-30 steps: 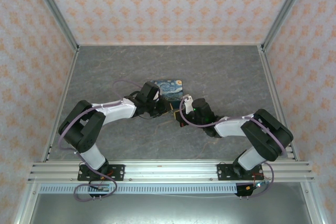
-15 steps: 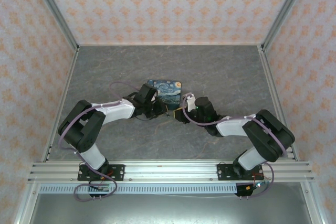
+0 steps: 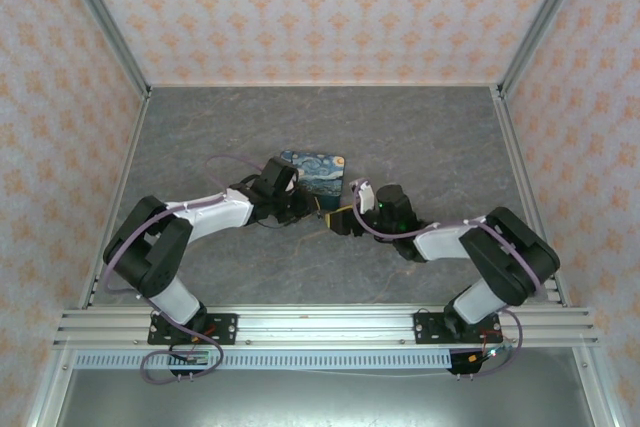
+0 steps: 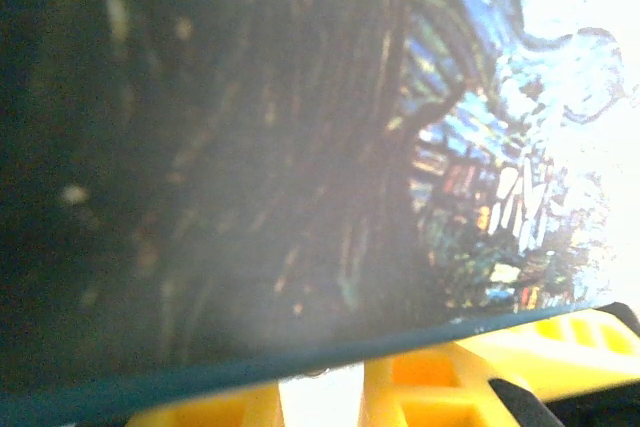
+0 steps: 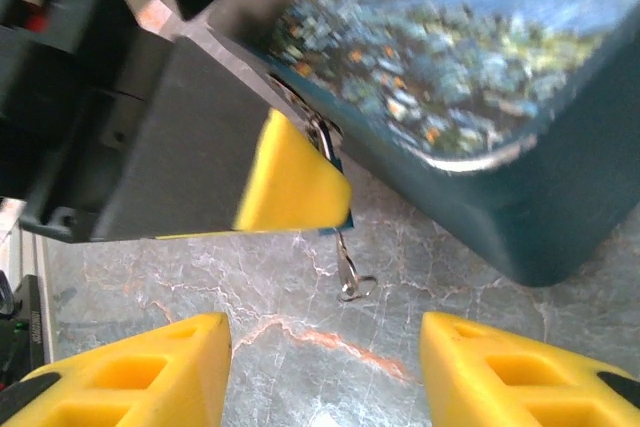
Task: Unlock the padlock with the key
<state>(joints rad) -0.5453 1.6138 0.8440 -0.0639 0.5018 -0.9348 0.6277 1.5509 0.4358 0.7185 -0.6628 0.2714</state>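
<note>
Sliding a touch toward the left arm's side since a second ago, the rectangular box printed with a blue-and-yellow swirling night sky (image 5: 470, 77) now lies slightly turned in the top view, and both wrists have edged along with it. The right gripper (image 5: 322, 335) is released: its two yellow ribbed fingers (image 5: 130, 372) stand wide apart with nothing between them but bare grey marbled tabletop (image 5: 250, 282). Just ahead of that gap, a thin silver key with a small ring at its end (image 5: 348, 265) hangs down, clear of both right fingers. It hangs from the tiny dark teal-blue padlock with a silver shackle (image 5: 330, 147), which sits at the near corner of the box, straight ahead of the right gripper. The left gripper (image 4: 320, 395) is clenched on the padlock, one yellow fingertip (image 5: 290, 187) pressed flat over the lock body so only a teal sliver and the shackle peek out. Beyond the left gripper's tips the box's painted face looms very close and blurred, its dark teal edge crossing just above the fingers. Whether the shackle has sprung free cannot be told.
</note>
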